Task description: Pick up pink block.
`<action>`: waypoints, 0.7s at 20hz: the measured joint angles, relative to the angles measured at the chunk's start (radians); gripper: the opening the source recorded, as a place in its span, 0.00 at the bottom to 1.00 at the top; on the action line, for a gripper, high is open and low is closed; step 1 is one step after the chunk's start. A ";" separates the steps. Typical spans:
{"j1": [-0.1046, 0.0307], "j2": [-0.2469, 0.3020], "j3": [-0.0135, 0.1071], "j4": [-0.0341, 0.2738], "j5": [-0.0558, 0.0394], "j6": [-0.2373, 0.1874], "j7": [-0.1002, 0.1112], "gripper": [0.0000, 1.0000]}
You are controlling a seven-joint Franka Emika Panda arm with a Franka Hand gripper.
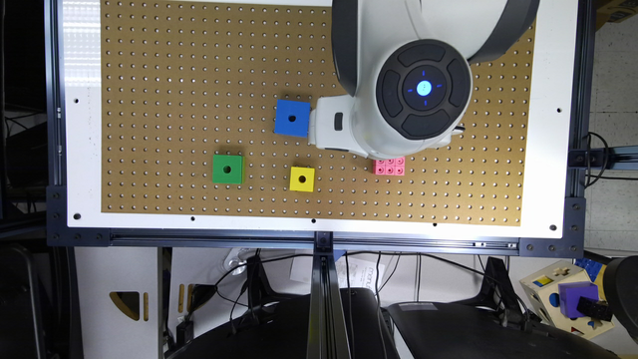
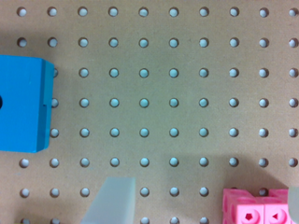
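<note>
The small pink plastic building brick with small shaped holes in it sits flat on the brown pegboard worktop (image 1: 174, 75), toward the exterior view's right and close to the near edge, partly tucked under the big white arm (image 1: 398, 89) that hangs over it. In the wrist view the pink brick (image 2: 254, 207) pokes in at the frame's edge, and the jaws are spread wide, one pale translucent fingertip (image 2: 114, 200) on one side and a sliver of the other right beside the brick, nothing held between them. So the gripper (image 2: 201, 203) is not centred on it yet; the brick looks to be off toward one finger instead of in the middle of the gap.

Moving outward: a yellow cube with a centre hole (image 1: 302, 179) is to the brick's left in the exterior view, a green cube with a hole (image 1: 228, 169) farther left again, and a blue cube with a hole (image 1: 292, 118) sits farther back, just beside the white wrist.

Looks like the approach step, with no contact made. The next move probably calls for sliding sideways until the brick sits squarely between the fingers, then dropping straight down and closing. Being low and flat, it likely needs a deep descent to get a proper grip on its sides.
</note>
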State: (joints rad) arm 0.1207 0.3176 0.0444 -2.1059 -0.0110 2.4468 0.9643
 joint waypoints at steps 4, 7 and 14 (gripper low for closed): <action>0.000 0.000 0.000 -0.003 0.0000 -0.001 -0.002 1.00; 0.000 0.000 0.001 -0.002 0.0000 -0.001 -0.002 1.00; 0.001 0.038 0.037 0.067 0.0014 0.000 0.012 1.00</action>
State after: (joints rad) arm 0.1215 0.3557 0.0816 -2.0389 -0.0095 2.4465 0.9759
